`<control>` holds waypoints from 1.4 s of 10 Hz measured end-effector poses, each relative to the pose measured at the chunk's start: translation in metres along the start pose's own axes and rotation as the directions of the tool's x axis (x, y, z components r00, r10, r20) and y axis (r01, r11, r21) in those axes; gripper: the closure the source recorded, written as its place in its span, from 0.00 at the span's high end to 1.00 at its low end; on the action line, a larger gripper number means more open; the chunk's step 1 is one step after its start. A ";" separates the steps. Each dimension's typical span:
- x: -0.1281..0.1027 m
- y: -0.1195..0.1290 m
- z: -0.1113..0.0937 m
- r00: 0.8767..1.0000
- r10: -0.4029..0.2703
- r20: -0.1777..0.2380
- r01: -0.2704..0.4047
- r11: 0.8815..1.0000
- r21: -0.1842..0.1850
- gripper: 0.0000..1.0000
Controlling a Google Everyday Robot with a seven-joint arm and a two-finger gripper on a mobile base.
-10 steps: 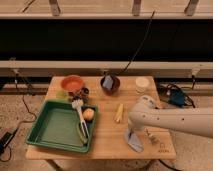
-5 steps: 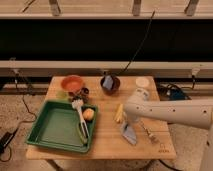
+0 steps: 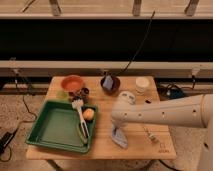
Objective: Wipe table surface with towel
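Observation:
The table surface is a light tan wooden top with a small dark logo near its front right corner. My white arm reaches in from the right and ends over the middle front of the table. The gripper points down and is shut on the towel. This small pale grey-blue cloth hangs below the gripper with its lower end lying on the wood. The arm hides the patch of table behind it.
A green tray fills the front left and holds a white-headed brush and an orange ball. Along the back stand an orange bowl, a dark bowl and a white cup. A small item lies front right.
My arm has swung left across the table, dragging the towel from the front right toward the middle front. The other things have stayed put.

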 end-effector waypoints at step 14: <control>0.043 0.070 0.022 0.995 0.098 0.004 -0.097 0.992 -0.077 0.00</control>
